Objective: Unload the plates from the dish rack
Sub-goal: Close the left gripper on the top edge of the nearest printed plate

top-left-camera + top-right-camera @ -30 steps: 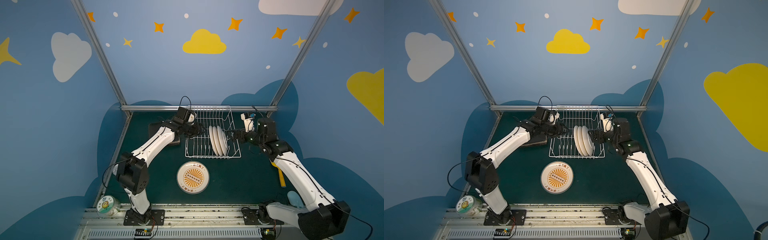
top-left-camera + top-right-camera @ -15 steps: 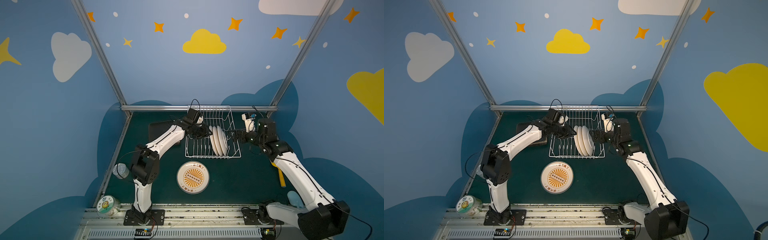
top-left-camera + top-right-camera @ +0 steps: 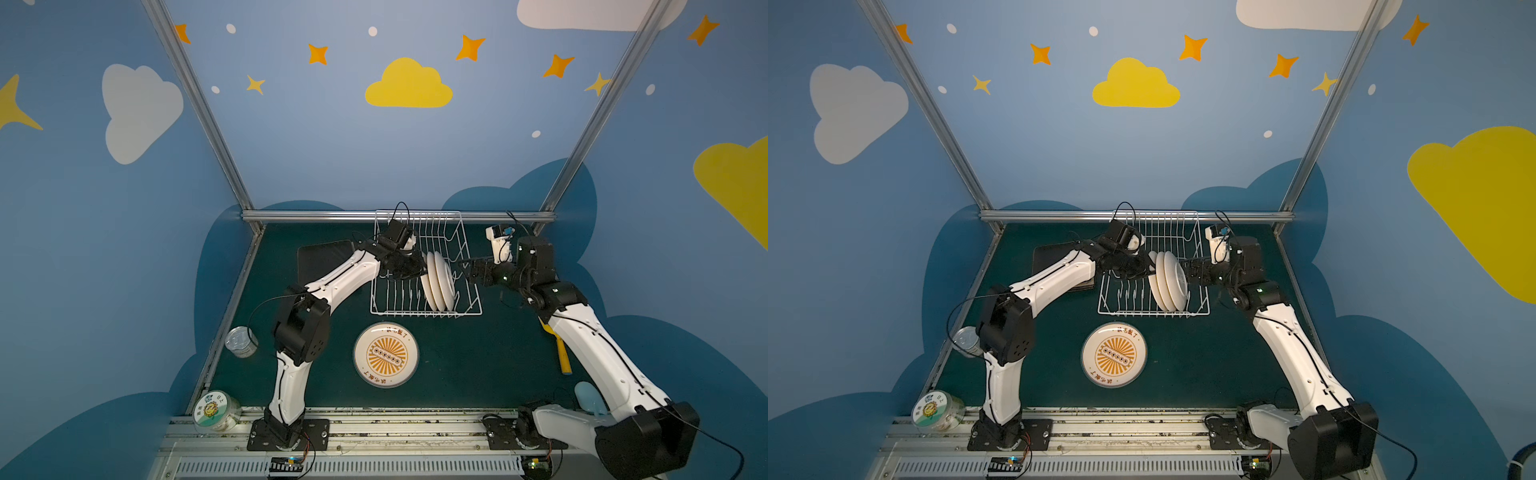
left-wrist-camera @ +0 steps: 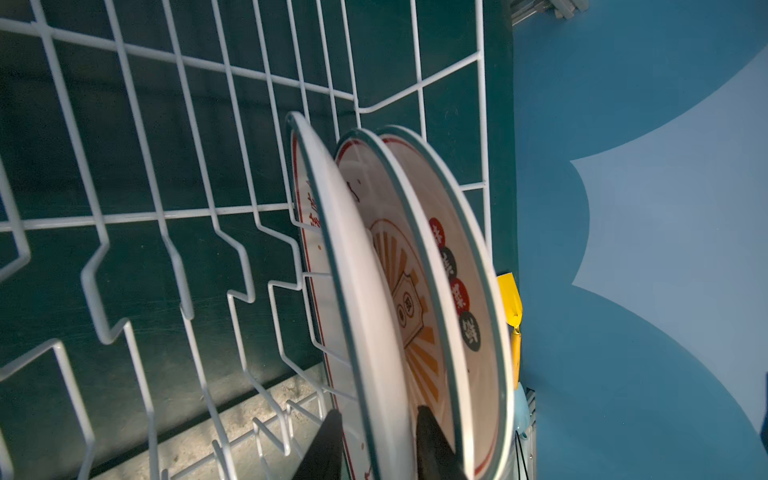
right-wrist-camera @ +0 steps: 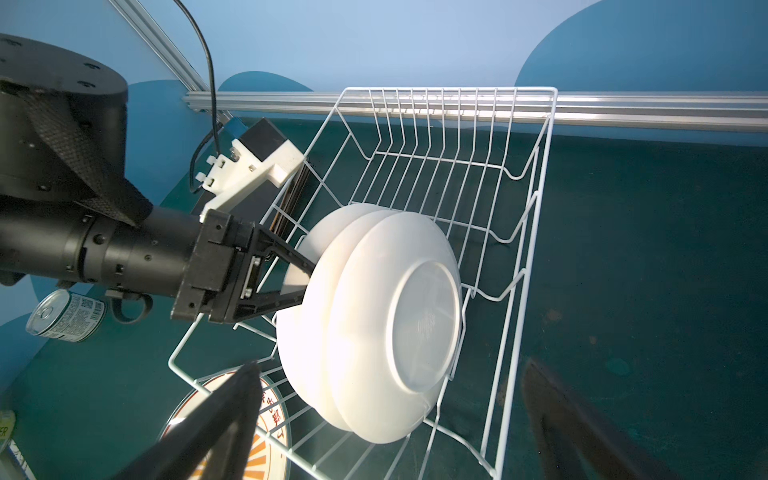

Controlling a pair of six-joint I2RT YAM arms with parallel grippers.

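Here, three round plates [image 3: 436, 282] stand on edge, close together, between the tines at the 3 o'clock end of the dish rack [image 3: 386, 311] (clock read in both top views, 12 toward the back wall). Their printed faces turn to 9 o'clock and their plain white backs to 3 o'clock. The rack sits at 12 o'clock on the green table [image 3: 457, 365].

The left gripper [image 4: 376, 415] reaches in from 9 o'clock. Its fingers [image 4: 324, 453] straddle the rim of the plate nearest 9 o'clock, one on each face, the jaws narrowly parted. Whether they press the plate cannot be told. The right gripper [image 3: 467, 270] hangs at the rack's 3 o'clock side, jaws spread wide, holding nothing.

A sunburst plate [image 3: 385, 354] lies flat and face up at 6 o'clock of the rack, apart from it. A stack of black-backed square plates [image 3: 320, 257] lies at 9 o'clock of the rack, partly under the left arm.

Toward the table's 8 o'clock edge stands a tin can [image 3: 241, 341], with a sunflower-label tub [image 3: 216, 411] at 7 o'clock. A yellow spatula [image 3: 561, 353] lies at 4 o'clock and a pale blue spatula [image 3: 590, 399] at 5 o'clock, both partly hidden by the right arm.
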